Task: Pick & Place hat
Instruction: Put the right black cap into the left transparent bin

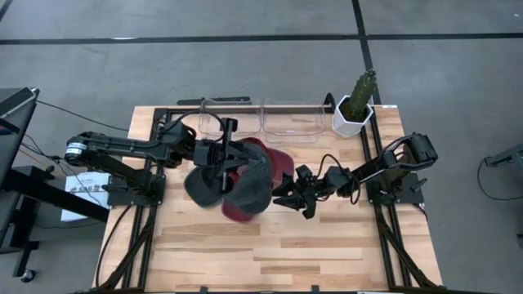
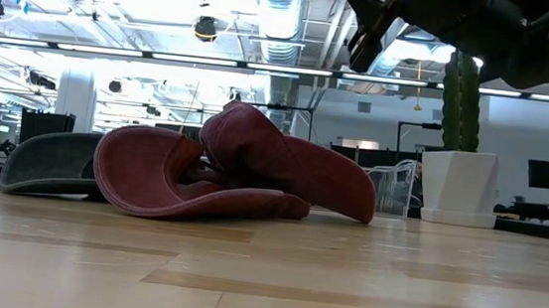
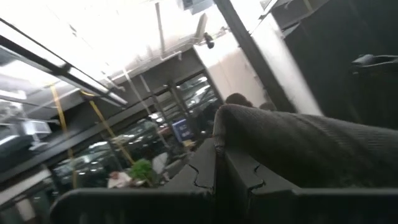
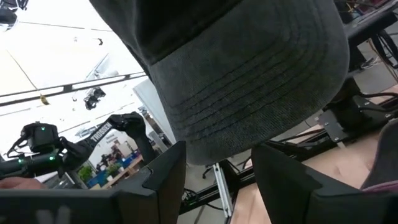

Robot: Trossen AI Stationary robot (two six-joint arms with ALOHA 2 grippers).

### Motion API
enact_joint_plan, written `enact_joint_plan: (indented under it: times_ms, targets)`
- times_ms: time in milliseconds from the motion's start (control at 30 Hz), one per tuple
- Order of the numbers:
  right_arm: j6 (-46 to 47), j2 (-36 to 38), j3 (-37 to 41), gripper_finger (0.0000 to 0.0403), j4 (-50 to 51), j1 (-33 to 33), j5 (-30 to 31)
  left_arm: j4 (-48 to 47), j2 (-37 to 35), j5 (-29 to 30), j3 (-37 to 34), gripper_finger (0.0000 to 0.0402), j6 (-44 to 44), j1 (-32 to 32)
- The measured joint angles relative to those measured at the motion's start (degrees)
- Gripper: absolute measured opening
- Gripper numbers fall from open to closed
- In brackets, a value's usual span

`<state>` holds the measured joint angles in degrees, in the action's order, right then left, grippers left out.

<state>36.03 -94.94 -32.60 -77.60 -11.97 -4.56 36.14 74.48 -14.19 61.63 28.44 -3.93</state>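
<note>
Left gripper point(image 1: 222, 155) clamps grey hat point(image 1: 249, 189) above red hat point(image 1: 274, 159) — right gripper point(image 1: 288, 196) jaws apart beside it; single-edge hold may slip.

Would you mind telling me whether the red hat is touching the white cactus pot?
Apart. The high view shows a strip of bare table between the red hat and the white cactus pot.

Pale wooden table point(image 1: 327, 245), planked, smooth satin sheen | maroon hat point(image 2: 253, 172) soft matt felt-like cloth | grey hat point(image 4: 261, 81) ribbed, stitched cloth brim, matt | clear glossy plastic bins point(image 1: 290, 118) | white glossy planter point(image 1: 351, 118)
</note>
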Motion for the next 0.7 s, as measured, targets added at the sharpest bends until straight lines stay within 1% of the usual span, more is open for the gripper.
enact_joint_plan:
  times_ms: [267,467,700]
  targets:
    - [0.0,0.0,0.0,0.0172,-2.6,0.0,0.0,1.9,0.0,1.1,0.0,0.0010,0.3,1.1]
    - [0.0,0.0,0.0,0.0170,-3.2,0.0,0.0,3.2,0.0,1.1,0.0,0.0010,0.3,1.5]
    - [0.0,0.0,0.0,0.0169,-6.0,0.0,0.0,4.3,0.0,1.1,0.0,0.0010,0.3,1.5]
